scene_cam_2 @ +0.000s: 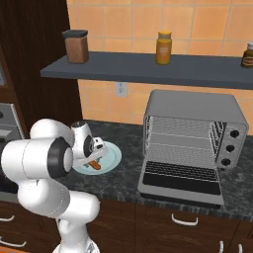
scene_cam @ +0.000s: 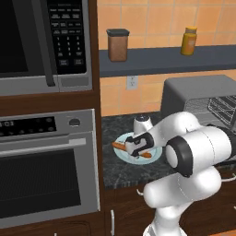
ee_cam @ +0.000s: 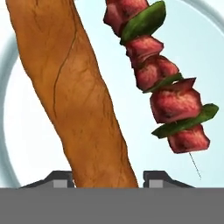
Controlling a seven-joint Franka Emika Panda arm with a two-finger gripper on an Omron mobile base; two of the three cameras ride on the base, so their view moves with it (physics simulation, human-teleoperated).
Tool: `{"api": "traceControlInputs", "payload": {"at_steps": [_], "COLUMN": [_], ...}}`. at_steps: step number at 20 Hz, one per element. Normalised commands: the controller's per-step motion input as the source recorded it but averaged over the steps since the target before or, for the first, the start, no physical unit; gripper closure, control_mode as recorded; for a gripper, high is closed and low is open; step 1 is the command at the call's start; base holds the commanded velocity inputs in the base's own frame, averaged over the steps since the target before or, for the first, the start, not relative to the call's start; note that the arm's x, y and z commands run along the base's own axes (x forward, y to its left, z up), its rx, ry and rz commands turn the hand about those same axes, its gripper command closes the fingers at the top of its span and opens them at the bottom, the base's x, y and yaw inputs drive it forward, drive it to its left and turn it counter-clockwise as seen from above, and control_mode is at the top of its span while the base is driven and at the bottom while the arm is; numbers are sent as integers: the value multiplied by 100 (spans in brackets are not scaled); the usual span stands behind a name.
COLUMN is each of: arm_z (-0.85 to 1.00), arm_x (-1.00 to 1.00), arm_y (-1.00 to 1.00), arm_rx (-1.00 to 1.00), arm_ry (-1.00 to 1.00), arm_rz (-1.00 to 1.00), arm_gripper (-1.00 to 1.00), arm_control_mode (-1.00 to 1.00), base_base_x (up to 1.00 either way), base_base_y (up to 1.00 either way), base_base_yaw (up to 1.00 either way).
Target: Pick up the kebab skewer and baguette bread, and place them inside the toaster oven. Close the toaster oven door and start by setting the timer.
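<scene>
Your gripper point(ee_cam: 105, 180) hid the baguette's point(ee_cam: 74, 92) near end; its tips straddled the bread, grip unclear, skewer point(ee_cam: 164, 83) just beside.

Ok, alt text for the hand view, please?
Close-up from above: a long orange-brown baguette runs between the two dark finger tips on a pale blue plate. Beside it, apart, lies a skewer of red meat chunks and green pepper.

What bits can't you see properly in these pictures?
- Baguette bread: far end cut off by the hand view's edge, near end hidden by the gripper.
- Kebab skewer: hidden behind the gripper in the left base view.
- Toaster oven: its right side is cut off there.
- Plate: partly covered by the arm.
</scene>
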Motion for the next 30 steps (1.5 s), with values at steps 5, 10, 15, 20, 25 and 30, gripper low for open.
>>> {"api": "traceControlInputs", "payload": {"at_steps": [5,10,15,20,25,30], "arm_z": [27,98,76,58,54,75], "arm_x": [-57,-98,-88,-26,24,19], "arm_y": [-55,-99,-100,-100,-100,-100], "arm_rx": [0,0,0,0,0,0], "arm_ry": [-12,-28,-25,-1,0,7], "arm_rz": [11,30,33,14,3,4], "arm_gripper": [100,100,100,100,100,100], "arm_control_mode": [-100,-100,-100,-100,-100,-100], "base_base_x": [0,0,0,0,0,0], "base_base_y": [0,0,0,0,0,0], "base_base_yaw": [0,0,0,0,0,0]}}
